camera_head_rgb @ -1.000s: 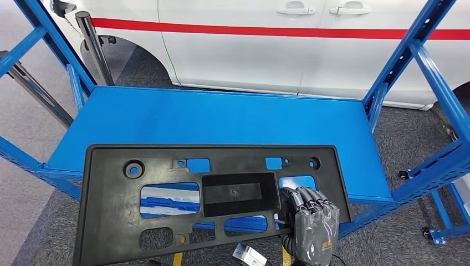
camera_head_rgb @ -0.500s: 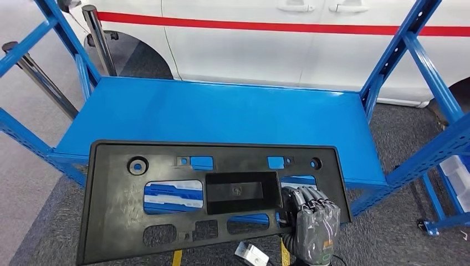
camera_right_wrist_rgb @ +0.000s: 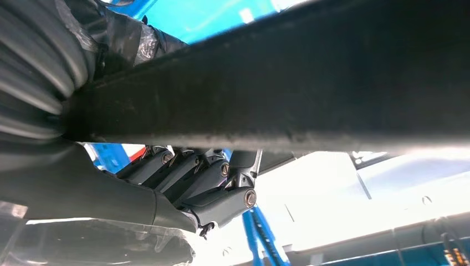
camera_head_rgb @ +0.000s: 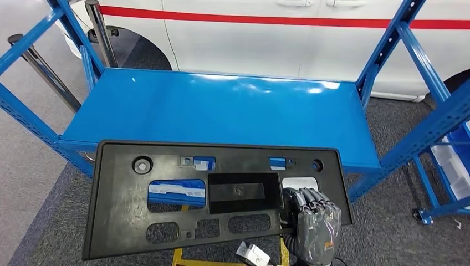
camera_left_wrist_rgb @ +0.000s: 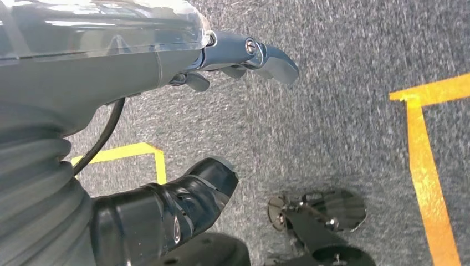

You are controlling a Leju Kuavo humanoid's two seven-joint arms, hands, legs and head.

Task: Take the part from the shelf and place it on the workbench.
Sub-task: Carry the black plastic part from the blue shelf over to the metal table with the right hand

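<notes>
part (camera_head_rgb: 166, 183) gripped by right hand (camera_head_rgb: 313, 221) fingers | left hand (camera_left_wrist_rgb: 166, 55) fingers apart, empty | blue shelf (camera_head_rgb: 221, 116) | white car (camera_head_rgb: 249, 44) behind

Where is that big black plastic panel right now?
In the head view, the black panel is held out in front of the blue shelf, with the right robot hand gripping its lower right edge.

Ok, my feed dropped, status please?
Right hand grips black part at its near edge. Left hand empty, hanging over floor. Blue shelf ahead, bare.
</notes>
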